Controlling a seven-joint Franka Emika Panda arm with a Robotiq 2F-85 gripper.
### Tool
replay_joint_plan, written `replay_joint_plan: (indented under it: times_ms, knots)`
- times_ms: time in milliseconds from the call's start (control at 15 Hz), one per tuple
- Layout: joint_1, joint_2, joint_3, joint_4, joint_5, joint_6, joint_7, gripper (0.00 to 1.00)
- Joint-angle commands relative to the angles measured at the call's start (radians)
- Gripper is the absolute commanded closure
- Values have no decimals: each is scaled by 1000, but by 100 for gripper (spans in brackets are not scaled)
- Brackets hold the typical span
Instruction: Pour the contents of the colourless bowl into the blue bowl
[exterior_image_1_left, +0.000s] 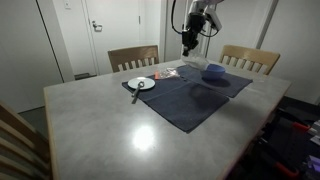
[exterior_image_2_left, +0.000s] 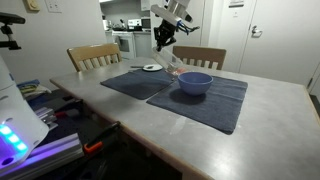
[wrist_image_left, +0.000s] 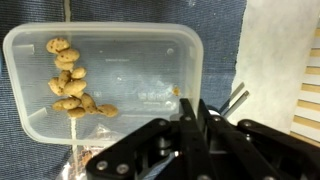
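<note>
The colourless bowl (wrist_image_left: 120, 65) is a clear shallow container and fills the left of the wrist view. Several light-brown snack pieces (wrist_image_left: 70, 88) are heaped at its left end. My gripper (wrist_image_left: 195, 118) has its fingers pressed together on the container's near right rim. In both exterior views the gripper (exterior_image_1_left: 189, 46) (exterior_image_2_left: 161, 44) hangs just above the far side of the dark blue mat, beside the blue bowl (exterior_image_1_left: 214, 72) (exterior_image_2_left: 194, 83). The blue bowl stands upright on the mat, and is out of the wrist view.
A white plate (exterior_image_1_left: 141, 84) (exterior_image_2_left: 151, 68) with a utensil resting on it lies at the mat's (exterior_image_1_left: 190, 102) other end, next to a small reddish packet (exterior_image_1_left: 166, 73). Wooden chairs (exterior_image_1_left: 133, 58) (exterior_image_1_left: 250, 60) stand behind the grey table (exterior_image_1_left: 100, 130).
</note>
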Motion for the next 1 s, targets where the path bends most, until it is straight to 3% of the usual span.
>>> replay_joint_plan:
  times_ms: [0, 933]
  knots:
    - [-39, -7, -2, 11, 62, -29, -50, 98]
    - [-124, -25, -46, 37, 304, -185, -236, 98]
